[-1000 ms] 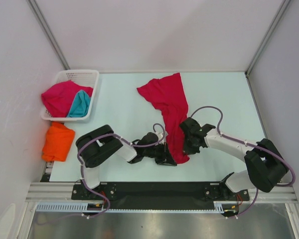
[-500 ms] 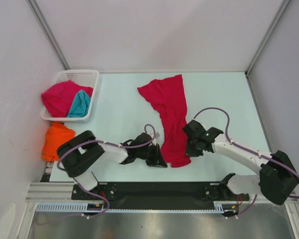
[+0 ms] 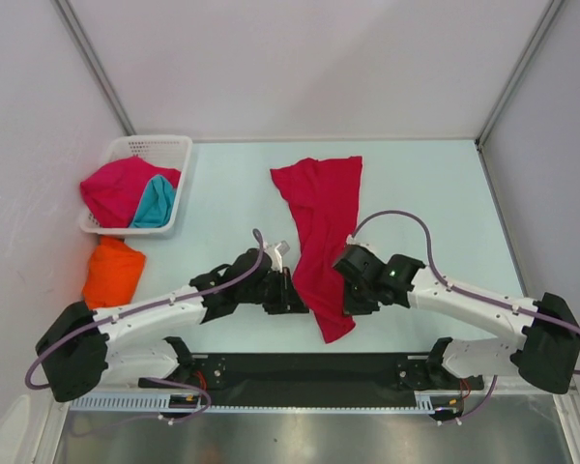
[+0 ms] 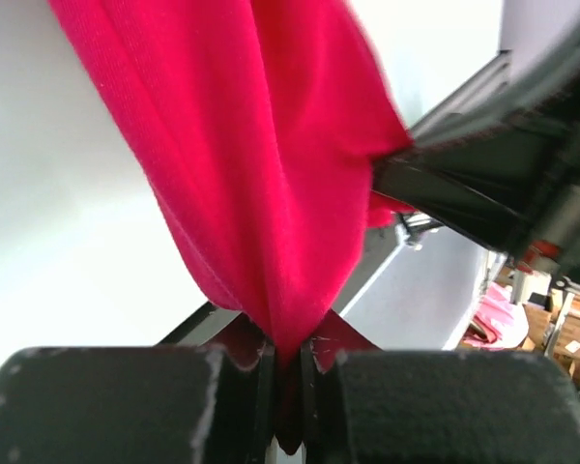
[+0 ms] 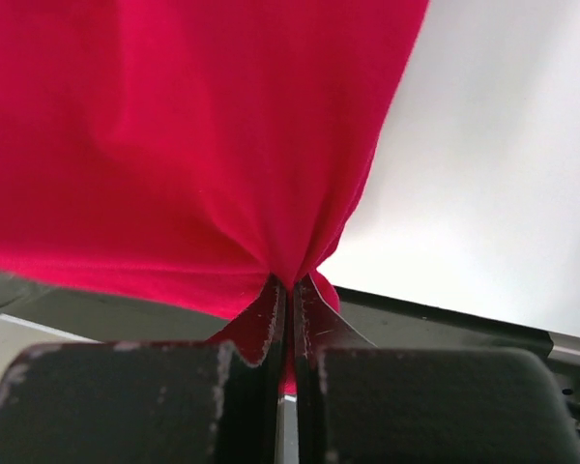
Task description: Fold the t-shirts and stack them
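1. Left wrist view: left gripper [image 4: 288, 362] pinched narrow on a gathered edge of the loose crimson t-shirt [image 4: 271, 174], cloth fanning up from between the fingers. From above, same gripper [image 3: 292, 290] at that shirt's left edge, well to the right of the basket [image 3: 150, 143] and nearer the arm bases.
2. Right wrist view: right gripper [image 5: 290, 309] likewise closed to a slit on a bunch of the same shirt. From above [image 3: 346, 290], at the shirt's right edge, just across the cloth from the left gripper, farther from the basket.
3. Loose crimson t-shirt [image 3: 324, 208]: long crumpled strip on the table [image 3: 232, 193], wide end about level with the basket and well to its right, narrow tail running between both grippers towards the bases.
4. Around: right arm's purple cable [image 3: 396, 215] looped over the table on the shirt's far side from the basket; left arm's cable [image 3: 256, 253] arched between basket and shirt. Left forearm stretched low across the table on the basket's near side.
5. Basket: white lattice, holding a second crimson t-shirt [image 3: 116, 188] that spills over its left rim, and a teal t-shirt [image 3: 157, 205] tucked against its right wall.
6. Orange t-shirt [image 3: 113, 274]: bundled, outside the basket, just beside its near side.
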You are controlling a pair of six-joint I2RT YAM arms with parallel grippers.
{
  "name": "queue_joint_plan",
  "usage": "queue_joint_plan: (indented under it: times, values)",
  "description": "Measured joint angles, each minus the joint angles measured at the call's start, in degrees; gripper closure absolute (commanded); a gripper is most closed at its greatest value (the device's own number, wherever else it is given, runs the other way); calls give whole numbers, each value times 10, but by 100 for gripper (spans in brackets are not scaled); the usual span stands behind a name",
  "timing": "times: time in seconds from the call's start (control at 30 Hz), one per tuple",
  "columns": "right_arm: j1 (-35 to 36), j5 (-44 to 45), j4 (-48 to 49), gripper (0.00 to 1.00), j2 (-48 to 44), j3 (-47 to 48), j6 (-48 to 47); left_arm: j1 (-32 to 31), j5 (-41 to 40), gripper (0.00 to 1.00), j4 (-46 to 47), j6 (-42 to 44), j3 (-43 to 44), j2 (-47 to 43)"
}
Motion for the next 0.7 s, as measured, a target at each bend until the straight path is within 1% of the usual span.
queue_joint_plan:
  times: [0.1, 0.27, 0.33, 0.37, 0.4, 0.47, 0.5, 0.53, 0.57, 0.67, 0.7]
  values:
    - [14, 7, -7, 100, 21, 11, 2, -1, 1, 95, 5, -2, -11, 25]
    - [31, 16, -10, 100, 58, 35, 1, -6, 7, 90, 28, -11, -61, 60]
    - [33, 17, -7, 100, 68, 42, 1, -6, 16, 84, 40, -16, -74, 70]
    - [34, 18, -6, 100, 73, 46, 0, -6, 20, 77, 48, -18, -77, 75]
    - [34, 19, -6, 100, 79, 50, -1, -7, 25, 65, 56, -19, -79, 80]
    - [34, 22, -6, 100, 95, 63, -5, -7, 34, 45, 70, -18, -79, 91]
    - [34, 23, -5, 100, 105, 73, -7, -8, 39, 29, 76, -22, -79, 96]
    - [34, 25, -5, 100, 113, 81, -11, -8, 43, 22, 81, -23, -79, 100]
    - [33, 28, -5, 100, 122, 92, -16, -8, 45, 12, 84, -24, -79, 101]
    - [27, 38, -1, 100, 151, 135, -33, -9, 47, 0, 87, -26, -79, 99]
    - [23, 40, 1, 100, 158, 148, -40, -9, 45, 0, 83, -28, -79, 94]
